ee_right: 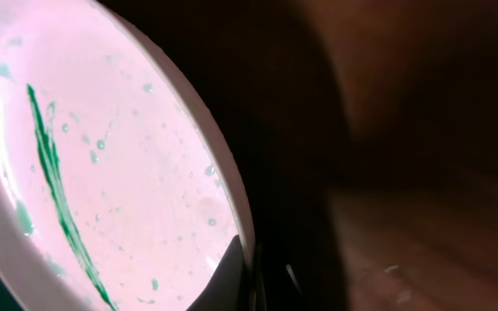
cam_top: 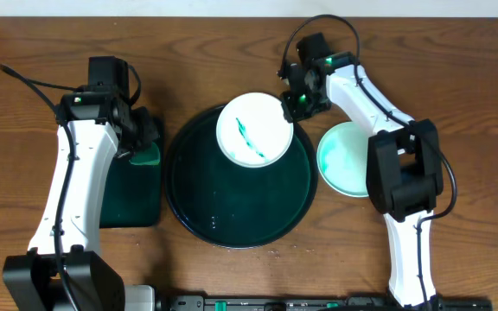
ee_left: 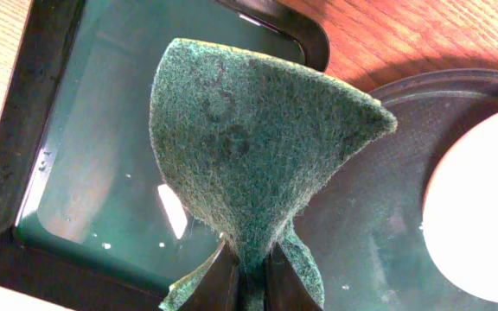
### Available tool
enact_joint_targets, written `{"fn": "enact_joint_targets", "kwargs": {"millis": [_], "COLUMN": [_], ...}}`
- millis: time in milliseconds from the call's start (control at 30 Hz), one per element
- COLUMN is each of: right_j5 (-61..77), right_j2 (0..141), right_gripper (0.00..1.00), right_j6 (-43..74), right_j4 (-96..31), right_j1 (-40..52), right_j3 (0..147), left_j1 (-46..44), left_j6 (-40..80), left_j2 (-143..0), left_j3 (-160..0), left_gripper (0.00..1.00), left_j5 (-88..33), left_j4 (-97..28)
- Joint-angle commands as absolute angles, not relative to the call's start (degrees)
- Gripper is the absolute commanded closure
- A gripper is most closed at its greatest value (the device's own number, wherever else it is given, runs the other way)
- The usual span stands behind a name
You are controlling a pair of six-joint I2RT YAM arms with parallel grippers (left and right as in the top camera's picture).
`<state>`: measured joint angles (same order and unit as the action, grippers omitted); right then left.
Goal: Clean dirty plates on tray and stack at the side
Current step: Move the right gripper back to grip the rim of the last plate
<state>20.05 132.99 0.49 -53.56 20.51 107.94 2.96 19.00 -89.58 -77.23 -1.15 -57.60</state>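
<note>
A white plate [cam_top: 253, 130] with a green smear lies at the upper right of the large round dark tray [cam_top: 232, 207]. My right gripper [cam_top: 299, 104] is shut on that plate's right rim. In the right wrist view the plate [ee_right: 119, 173] fills the left side, its edge pinched in the gripper [ee_right: 249, 276]. A second plate [cam_top: 346, 160], tinted teal, rests on the table to the right of the tray. My left gripper [cam_top: 141, 138] is shut on a green sponge [ee_left: 249, 147], which folds up between the jaws of the left gripper [ee_left: 251, 276].
A rectangular dark tray [cam_top: 132, 199] with wet green liquid sits left of the round tray, under the left gripper. Seen from the left wrist, the rectangular tray [ee_left: 24, 173] borders the round tray [ee_left: 379, 216]. The table is brown wood.
</note>
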Motion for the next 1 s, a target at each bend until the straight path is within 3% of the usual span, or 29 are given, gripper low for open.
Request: {"fn": "enact_joint_targets", "kwargs": {"millis": [0, 233, 567, 633, 767, 967], "right_j5": [22.57, 21.93, 18.87, 18.22, 17.8, 15.16], "right_j2": [129.03, 127.09, 127.13, 127.13, 127.13, 127.13], "right_gripper": [0.99, 0.99, 0.99, 0.91, 0.63, 0.6], "right_j6": [4.12, 11.94, 15.86, 15.84, 13.72, 6.74], "right_j4": [-55.99, -62.46, -61.01, -60.84, -59.94, -54.72], "right_j1": [22.55, 25.12, 29.06, 29.63, 30.11, 30.11], "right_j3": [108.95, 108.79, 100.57, 99.94, 99.96, 99.61], "left_j1": [3.16, 3.16, 3.14, 3.14, 3.14, 3.14], "left_j6": [17.82, 17.82, 17.82, 17.85, 17.82, 17.85], "left_j2": [-89.1, -89.1, -89.12, -89.1, -89.12, -89.12], "left_j3": [-78.02, -78.02, -78.02, -78.02, -78.02, -78.0], "left_gripper": [0.93, 0.93, 0.93, 0.93, 0.93, 0.93], "left_j5": [-0.86, -0.86, -0.89, -0.86, -0.89, -0.91], "left_j4": [-57.52, -57.52, -57.52, -57.52, -57.52, -56.71]}}
